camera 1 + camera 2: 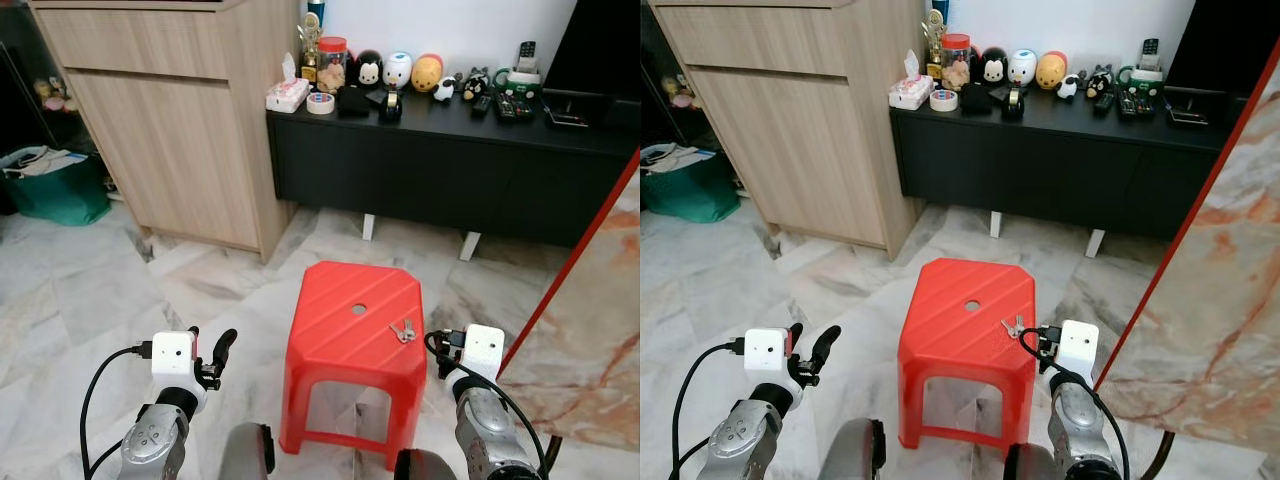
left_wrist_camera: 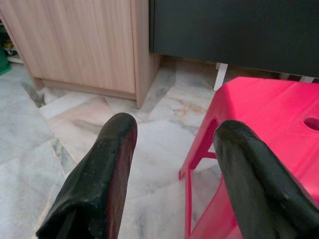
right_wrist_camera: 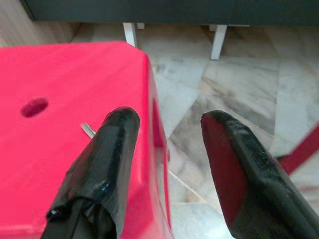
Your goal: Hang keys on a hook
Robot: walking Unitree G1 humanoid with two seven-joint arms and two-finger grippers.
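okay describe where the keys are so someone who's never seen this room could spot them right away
In front of the long black cabinet stands a red plastic stool on the marble floor. The keys lie on its seat, near the edge on the robot's right, beside the round centre hole: a small silvery bunch, the only loose thing on the stool.

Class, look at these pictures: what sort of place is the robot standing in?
Probably a home living room: a low black console with toy figures, a wooden cabinet, and a red plastic stool holding keys.

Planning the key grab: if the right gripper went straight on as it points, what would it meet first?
Probably the red stool's right edge: the right gripper is open astride it, keys slightly left. Depth is unclear.
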